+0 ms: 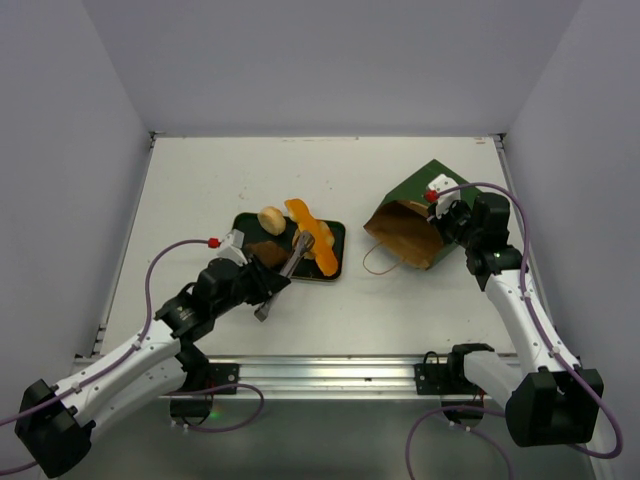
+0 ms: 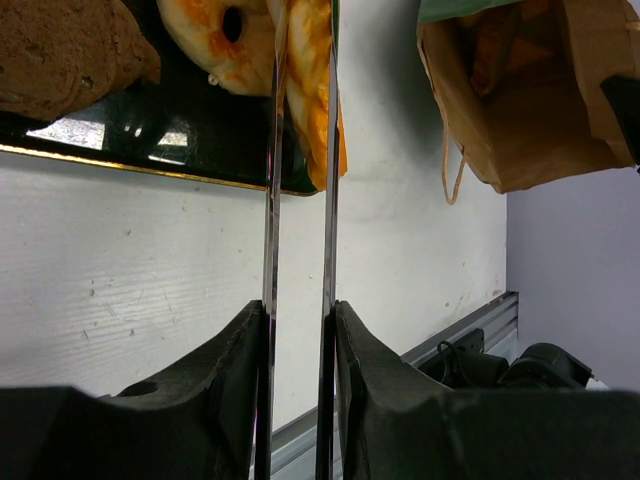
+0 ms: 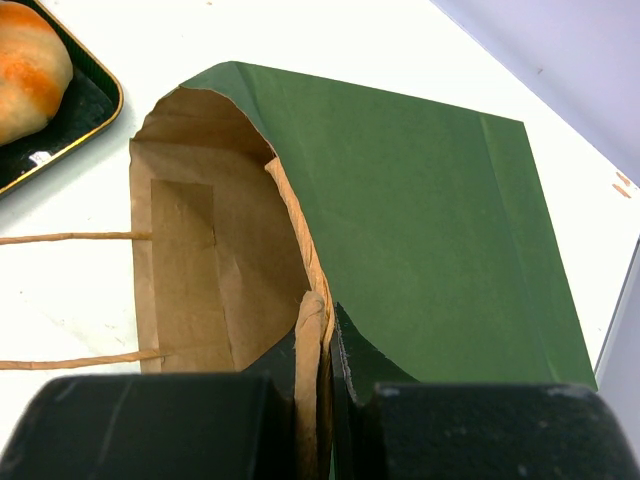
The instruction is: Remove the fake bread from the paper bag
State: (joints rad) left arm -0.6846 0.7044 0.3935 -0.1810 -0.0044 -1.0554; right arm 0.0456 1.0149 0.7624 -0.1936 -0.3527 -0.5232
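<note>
We get bright, even overhead light; the white table [image 1: 200, 190] takes only faint, soft shadows. At the upper left of the left wrist view, white glare sits on the dark tray [image 2: 200, 120], and the tongs [image 2: 330, 240] glint. The left gripper [image 2: 300, 330] and right gripper [image 3: 330, 400] blur along the bottom edges; the paper bag [image 3: 420, 200] is sharp.

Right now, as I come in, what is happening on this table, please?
The left fingers are clamped on metal tongs, whose tips reach over the dark tray, by an orange piece of the fake bread. Several pieces lie on that tray. The right fingers pinch the rim of the paper bag, which lies on its side on the table, mouth toward the tray. Whether any bread is left inside, I cannot tell.
</note>
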